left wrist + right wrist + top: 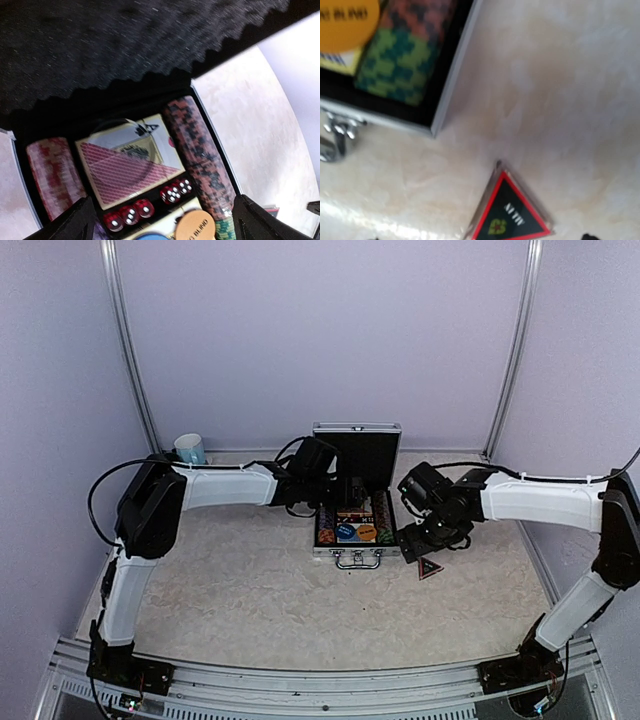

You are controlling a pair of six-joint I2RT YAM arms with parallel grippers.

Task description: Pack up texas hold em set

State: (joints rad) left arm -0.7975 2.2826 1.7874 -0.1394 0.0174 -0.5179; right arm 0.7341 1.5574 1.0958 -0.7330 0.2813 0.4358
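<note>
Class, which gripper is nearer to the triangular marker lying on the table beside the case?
Right. The right gripper hangs close over the triangular marker, by the right front corner of the case; the left gripper is farther off, over the case's open inside.

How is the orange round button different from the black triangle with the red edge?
The orange round button is a circle; the black triangular marker with a red edge has three corners. The button lies inside the silver aluminium case; the marker lies outside it on the pale table. The button reads BLIND, the marker ALL IN. Both are flat with printed words.
</note>
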